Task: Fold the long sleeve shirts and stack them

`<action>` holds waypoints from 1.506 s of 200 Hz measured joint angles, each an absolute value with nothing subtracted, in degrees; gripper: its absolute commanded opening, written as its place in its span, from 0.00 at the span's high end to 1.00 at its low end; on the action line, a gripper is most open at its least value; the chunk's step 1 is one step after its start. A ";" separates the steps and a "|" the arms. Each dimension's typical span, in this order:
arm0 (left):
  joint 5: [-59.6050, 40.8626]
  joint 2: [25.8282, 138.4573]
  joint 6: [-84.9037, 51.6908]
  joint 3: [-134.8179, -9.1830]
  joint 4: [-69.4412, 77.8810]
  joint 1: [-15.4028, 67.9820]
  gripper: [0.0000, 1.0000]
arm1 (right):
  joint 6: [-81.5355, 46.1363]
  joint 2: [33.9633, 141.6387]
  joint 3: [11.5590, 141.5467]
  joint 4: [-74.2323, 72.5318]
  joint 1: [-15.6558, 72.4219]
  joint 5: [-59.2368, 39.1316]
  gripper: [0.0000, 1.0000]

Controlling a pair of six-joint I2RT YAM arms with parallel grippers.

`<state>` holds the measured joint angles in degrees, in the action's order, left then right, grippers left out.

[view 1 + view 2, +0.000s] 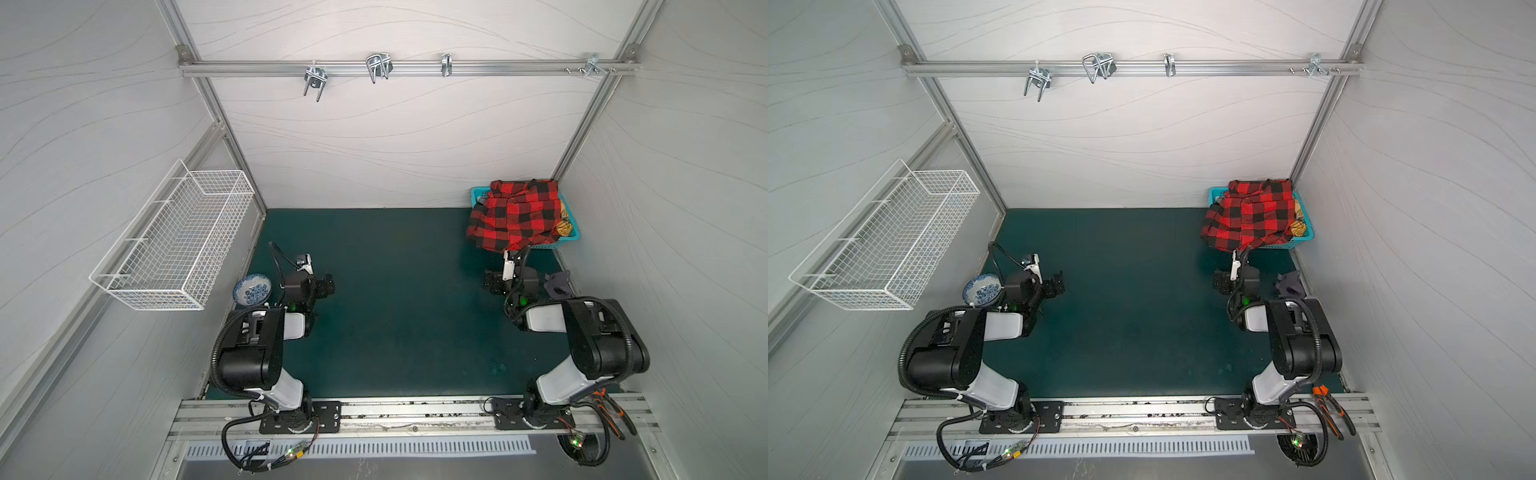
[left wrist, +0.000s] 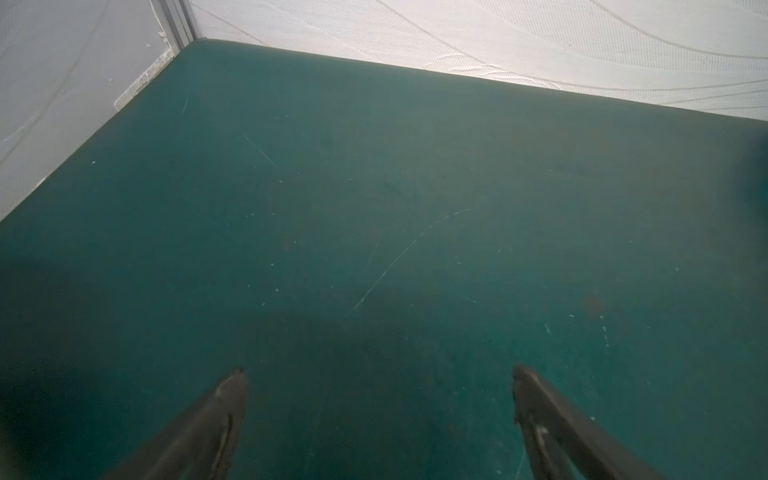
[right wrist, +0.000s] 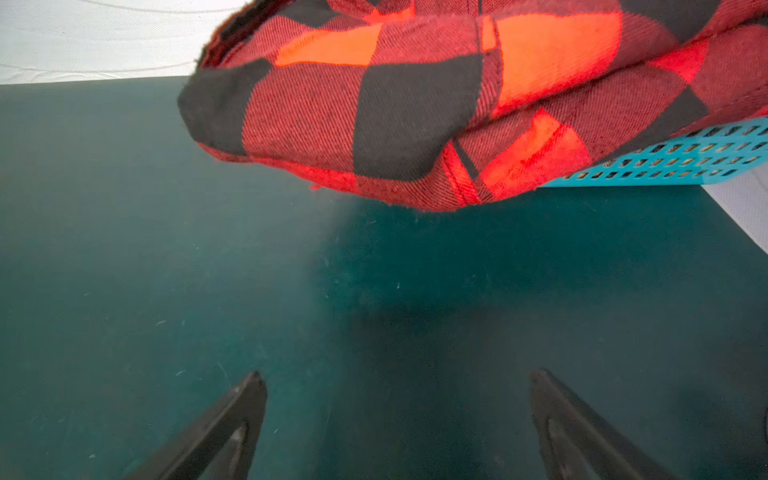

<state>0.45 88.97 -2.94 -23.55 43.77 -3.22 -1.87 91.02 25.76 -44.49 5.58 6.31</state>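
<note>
Evidently the first step is in hand: no shirt is seen folded or stacked yet. The red-and-black shirt [image 1: 515,216] is heaped in and over the blue basket [image 1: 477,193] at the far right corner of the tabletop [image 1: 395,299]. Its edge is draped over the basket's near rim and hangs clear of the surface in the right wrist view. A scrap of mustard plaid shirt [image 1: 566,227] is seen under it at the basket's right side; a black-and-white one cannot be made out. The right jaws are spread wide and empty, poised just on the near side of the hanging cloth, not touching it. The left jaws are likewise released, with nothing between them, over bare tabletop at the left, near a blue-patterned bowl [image 1: 252,289]. Next, the hanging edge would likely need to be pinched by the right jaws and drawn out to the open middle for spreading. The heap underneath may be dragged along if too much cloth is taken.
</note>
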 measured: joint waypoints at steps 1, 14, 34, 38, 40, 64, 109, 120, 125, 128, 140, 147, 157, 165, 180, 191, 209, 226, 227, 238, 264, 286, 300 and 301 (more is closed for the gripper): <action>0.45 88.97 -2.94 -23.55 43.77 -3.22 0.00 | -1.87 91.02 25.76 -44.49 5.58 6.31 0.01; 0.45 88.97 -2.96 -23.55 43.33 -3.20 0.00 | -1.85 91.00 25.76 -44.51 5.61 6.31 0.01; 0.58 88.97 -2.94 -23.55 42.81 -3.01 0.00 | -1.83 91.00 25.76 -44.51 5.61 6.31 0.01; 0.60 88.97 -2.94 -23.55 42.78 -2.94 0.00 | -1.83 91.00 25.76 -44.51 5.61 6.31 0.01; 0.62 88.97 -2.92 -23.55 42.76 -2.92 0.00 | -1.83 91.00 25.76 -44.51 5.61 6.31 0.01; 0.64 88.97 -2.87 -23.55 42.74 -2.72 0.00 | -1.83 91.00 25.76 -44.51 5.58 6.07 0.01; 0.64 88.97 -2.68 -23.55 42.72 -2.66 0.00 | -1.83 91.00 25.76 -44.51 5.58 5.45 0.01; 0.64 88.97 -2.66 -23.55 42.70 -2.66 0.00 | -1.83 91.00 25.76 -44.51 5.58 5.43 0.01; 0.64 88.97 -2.61 -23.55 42.70 -2.66 0.00 | -1.83 91.00 25.76 -44.51 5.58 5.43 0.01; 0.64 88.97 -2.59 -23.57 42.70 -2.66 0.00 | -1.83 91.00 25.76 -44.51 5.58 5.43 0.01; 0.64 88.97 -2.55 -23.55 42.70 -2.66 0.00 | -1.83 91.00 25.76 -44.51 5.58 5.41 0.01; 0.64 88.97 -2.52 -23.57 42.70 -2.66 0.00 | -1.83 91.00 25.76 -44.51 5.58 5.39 0.01; 0.64 88.97 -2.52 -23.57 42.70 -2.66 0.00 | -1.83 91.00 25.76 -44.51 5.58 5.34 0.01; 0.64 88.97 -2.52 -23.57 42.68 -2.66 0.00 | -1.83 91.00 25.76 -44.51 5.58 5.32 0.01; 0.64 88.97 -2.52 -23.57 42.68 -2.66 0.00 | -1.83 91.00 25.76 -44.51 5.58 5.32 0.01; 0.64 88.97 -2.52 -23.57 42.68 -2.66 0.00 | -1.83 91.00 25.76 -44.51 5.58 5.30 0.01; 0.62 88.97 -2.52 -23.68 42.50 -2.68 0.00 | -1.83 91.00 25.76 -44.53 5.58 5.43 0.01; 1.65 87.59 -2.52 -26.13 35.75 -2.44 0.00 | -2.83 88.33 26.94 -38.63 6.55 10.52 0.01; 1.74 87.46 -2.55 -26.41 34.98 -2.39 0.00 | -2.96 87.94 27.11 -37.80 6.63 10.83 0.01; 3.99 85.89 -3.11 -32.23 24.75 -1.85 0.00 | -6.70 83.53 32.36 -25.36 7.18 15.55 0.01; 6.35 81.19 -13.30 -51.86 5.08 -1.98 0.05 | -21.32 75.77 56.31 1.89 6.42 19.11 0.03; 4.64 77.12 -22.85 -64.73 -5.30 -2.00 0.06 | -29.85 69.95 65.08 9.23 3.29 11.11 0.11; 3.75 74.63 -27.83 -66.94 -10.11 -1.54 0.05 | -32.58 69.93 70.13 18.41 3.46 9.43 0.01; 3.64 74.41 -28.23 -66.92 -10.37 -1.50 0.05 | -32.58 69.93 70.13 18.41 3.46 9.43 0.01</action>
<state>3.64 74.41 -28.23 -66.92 -10.37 -1.50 -32.58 69.93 70.13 18.41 3.46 9.43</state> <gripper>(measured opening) 0.942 0.915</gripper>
